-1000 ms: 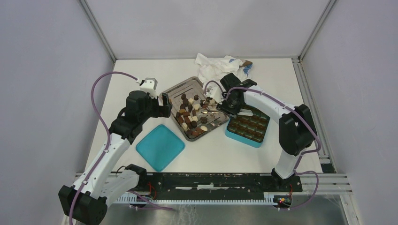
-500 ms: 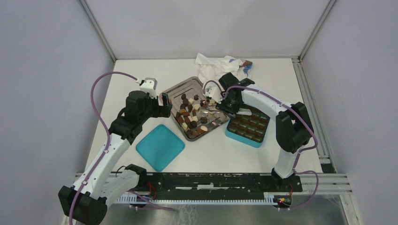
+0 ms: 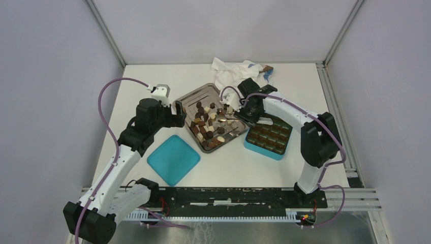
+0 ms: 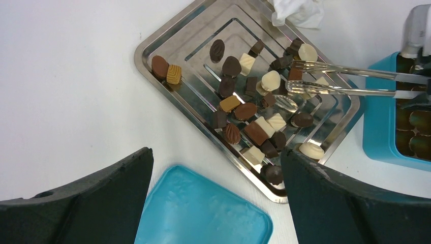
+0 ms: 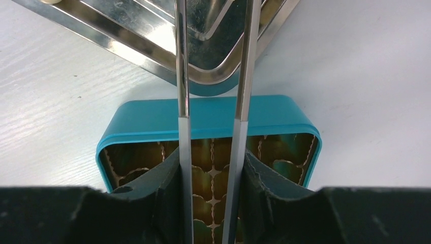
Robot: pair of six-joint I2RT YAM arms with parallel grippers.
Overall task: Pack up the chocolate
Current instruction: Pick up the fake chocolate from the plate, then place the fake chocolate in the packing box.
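Several small pieces of chocolate [image 3: 207, 127], dark brown, light brown and cream-white, lie loose in a steel tray [image 3: 189, 94]. In the left wrist view the chocolate [image 4: 252, 109] fills the tray's [image 4: 147, 43] middle. My right gripper [image 5: 211, 173] is shut on metal tongs [image 5: 182, 76]. The tongs [image 4: 350, 81] reach into the tray from the right, and their tips stand either side of a brown piece; I cannot tell whether they pinch it. My left gripper [image 4: 216, 168] hangs open by the tray's near-left edge with nothing between its fingers.
A teal box [image 3: 268, 136] with a brown cell insert stands right of the tray, under my right wrist. Its teal lid [image 3: 173, 158] lies flat in front of the tray. A crumpled white cloth [image 3: 236, 72] lies behind the tray.
My right gripper has shifted slightly toward the far side of the tray with the tongs. The left arm has not moved.
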